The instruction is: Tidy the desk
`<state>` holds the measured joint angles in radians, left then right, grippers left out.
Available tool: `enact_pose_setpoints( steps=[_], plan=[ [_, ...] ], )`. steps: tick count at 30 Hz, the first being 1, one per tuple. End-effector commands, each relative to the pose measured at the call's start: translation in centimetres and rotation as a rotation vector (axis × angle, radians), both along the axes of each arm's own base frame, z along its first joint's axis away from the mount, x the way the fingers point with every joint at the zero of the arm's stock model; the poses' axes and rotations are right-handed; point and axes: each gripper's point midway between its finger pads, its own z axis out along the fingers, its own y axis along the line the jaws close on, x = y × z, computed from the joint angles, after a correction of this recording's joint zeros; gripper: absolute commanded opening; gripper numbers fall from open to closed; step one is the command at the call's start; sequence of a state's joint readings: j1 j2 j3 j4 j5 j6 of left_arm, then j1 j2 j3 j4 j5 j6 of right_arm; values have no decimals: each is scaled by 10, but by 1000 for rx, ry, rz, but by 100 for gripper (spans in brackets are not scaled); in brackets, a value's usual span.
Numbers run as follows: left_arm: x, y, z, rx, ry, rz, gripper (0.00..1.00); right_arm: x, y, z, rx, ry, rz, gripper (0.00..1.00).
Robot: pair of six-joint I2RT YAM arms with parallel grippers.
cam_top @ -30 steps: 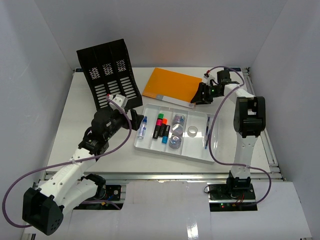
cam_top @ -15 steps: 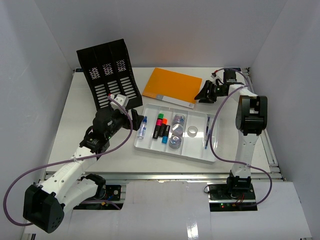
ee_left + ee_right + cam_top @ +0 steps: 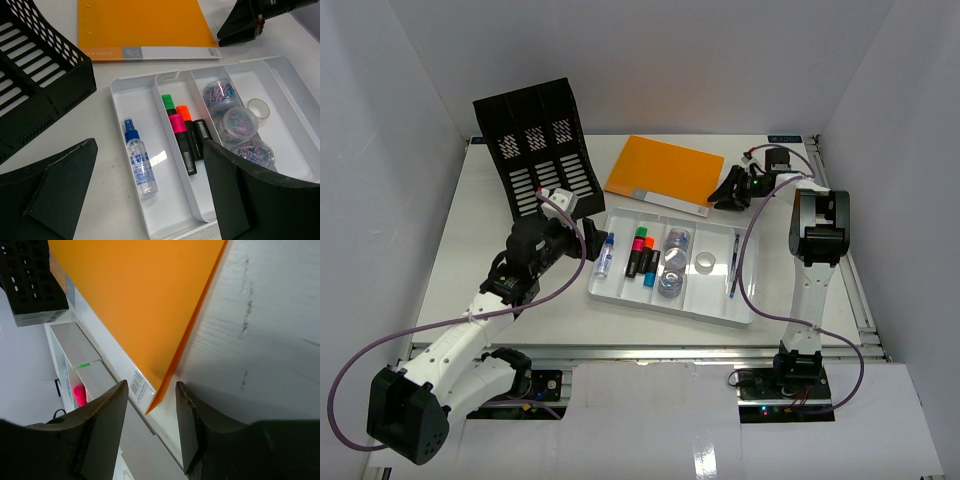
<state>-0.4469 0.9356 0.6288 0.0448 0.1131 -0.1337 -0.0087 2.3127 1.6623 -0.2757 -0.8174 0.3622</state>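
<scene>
The desk (image 3: 480,250) carries an orange folder (image 3: 665,172) at the back. My right gripper (image 3: 725,192) reaches low to the folder's near right corner. In the right wrist view that gripper (image 3: 151,390) stands open astride the corner of the folder (image 3: 140,300), with a gap on either side. My left gripper (image 3: 590,238) hovers wide open at the left end of the white tray (image 3: 660,305). The left wrist view shows this gripper (image 3: 150,145) empty above the spray bottle (image 3: 139,162).
A black file rack (image 3: 542,145) stands tilted at the back left. The tray holds a spray bottle (image 3: 605,257), highlighters (image 3: 642,253), tubs of paper clips (image 3: 673,265), a tape ring (image 3: 704,262) and a pen (image 3: 734,262).
My right gripper has drawn slightly right along the folder's corner and its jaws have narrowed. The left arm has barely shifted.
</scene>
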Motion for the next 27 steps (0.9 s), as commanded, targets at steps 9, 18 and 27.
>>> enact_pose_setpoints(
  steps=[9, 18, 27],
  plan=[
    [1, 0, 4, -1, -16, -14, 98, 17, -1, 8, 87, -25, -17, 47],
    [2, -1, 3, -1, -12, -19, 98, 19, 1, 3, 117, -6, -30, 46],
    [3, 0, 1, 0, -8, -18, 98, 18, 9, -3, 166, 18, -34, 44]
  ],
)
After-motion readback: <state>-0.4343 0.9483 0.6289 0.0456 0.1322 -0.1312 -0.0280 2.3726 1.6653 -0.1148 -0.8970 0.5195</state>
